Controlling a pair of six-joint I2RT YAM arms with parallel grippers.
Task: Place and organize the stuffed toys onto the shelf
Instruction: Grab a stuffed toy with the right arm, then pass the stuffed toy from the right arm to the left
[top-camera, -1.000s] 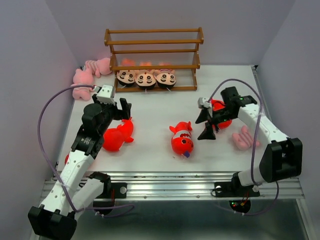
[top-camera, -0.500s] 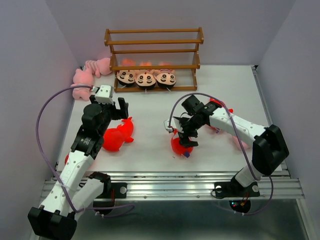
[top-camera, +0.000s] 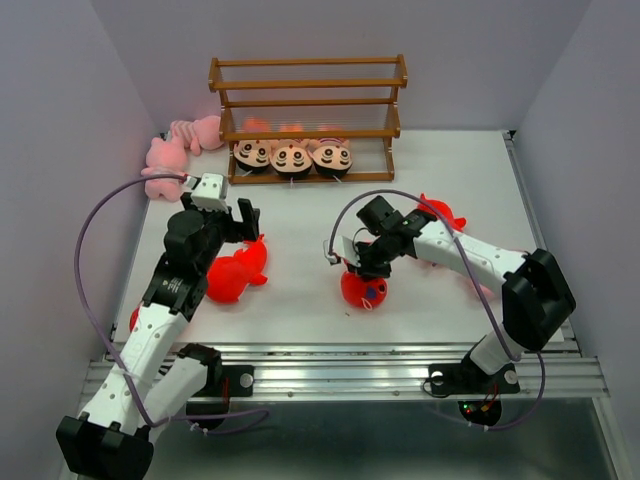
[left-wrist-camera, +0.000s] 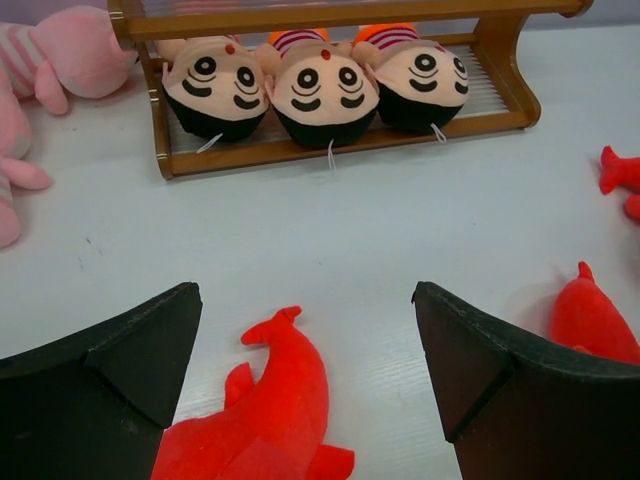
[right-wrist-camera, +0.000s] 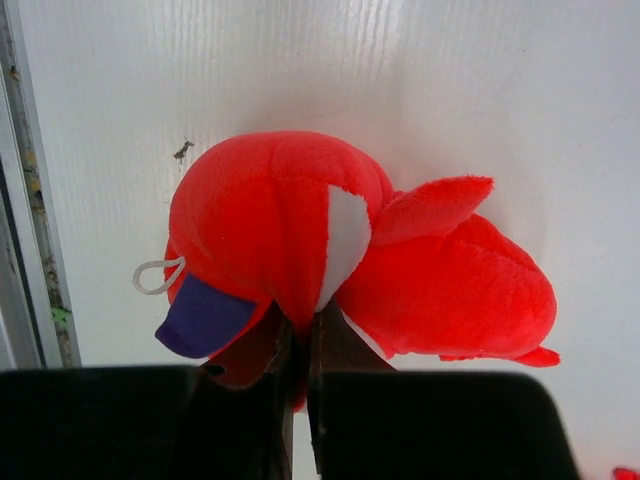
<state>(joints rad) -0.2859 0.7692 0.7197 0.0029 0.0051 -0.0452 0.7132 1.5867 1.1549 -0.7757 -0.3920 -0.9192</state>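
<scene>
Progress check. The shelf (top-camera: 305, 84) carries three boy dolls (left-wrist-camera: 305, 95) side by side on its lowest tier, faces out, well ahead of the left fingers (top-camera: 240, 220). We make out no toys on the two upper tiers. This is the only part we judge done.

Left on the desk (top-camera: 300, 215):
- Pink frogs (top-camera: 168, 155) lie in a heap beside the shelf's left end, ahead and to the left of the left fingers. We cannot fix their count.
- Fish B (left-wrist-camera: 265, 400) lies just below the left fingers, between them in the wrist view, untouched. These fingers stand wide apart and hold nothing.
- The right fingers (right-wrist-camera: 298, 345) are closed tight against the upper side of fish A (right-wrist-camera: 270, 220), at its white band. A fold of plush looks pinched, and the fish appears to rest on the desk.
- Fish C (top-camera: 438, 212) lies behind the right fingers, past the forearm.
- A red patch by the left arm's lower link, likely fish D (top-camera: 134, 318), is mostly hidden.

Judgement: roughly a third is placed. All fish and frogs remain, and the upper tiers are free for them. The step in hand is lifting fish A.
</scene>
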